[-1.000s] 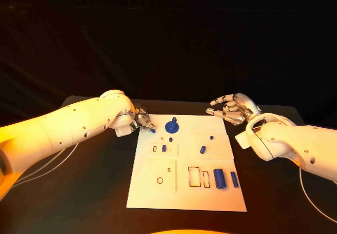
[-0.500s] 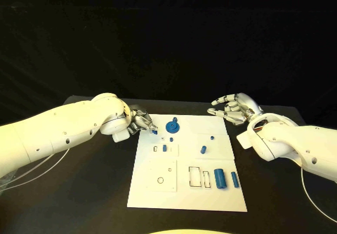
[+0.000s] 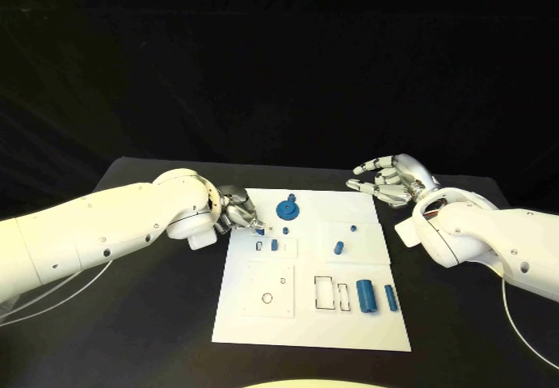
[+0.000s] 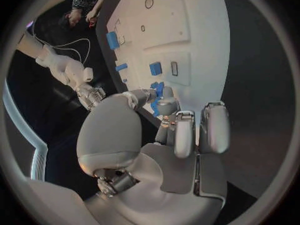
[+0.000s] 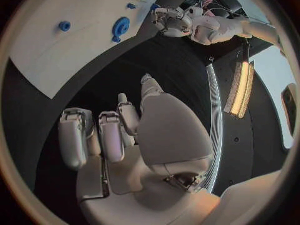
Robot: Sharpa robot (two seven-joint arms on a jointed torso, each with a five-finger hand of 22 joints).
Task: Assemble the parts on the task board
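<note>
Left hand (image 3: pixel 239 215) seemingly pinches a blue part (image 4: pixel 159 91) over the board (image 3: pixel 262 323); right hand (image 3: pixel 390 179) idles, fingers curled, empty; most parts remain loose.

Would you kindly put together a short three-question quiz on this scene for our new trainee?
1. True or false: the right hand holds one of the small blue parts.
2. Which hand is at the white rectangular task board? A) left B) right C) both
3. Fill in: the round blue disc-shaped part lies near the board's ___ edge, far or near from the robot.

Key:
1. False; it hovers over the black table beside the board, fingers apart, holding nothing.
2. A; the left hand pinches a small blue part at the board's left edge.
3. Far.
</note>
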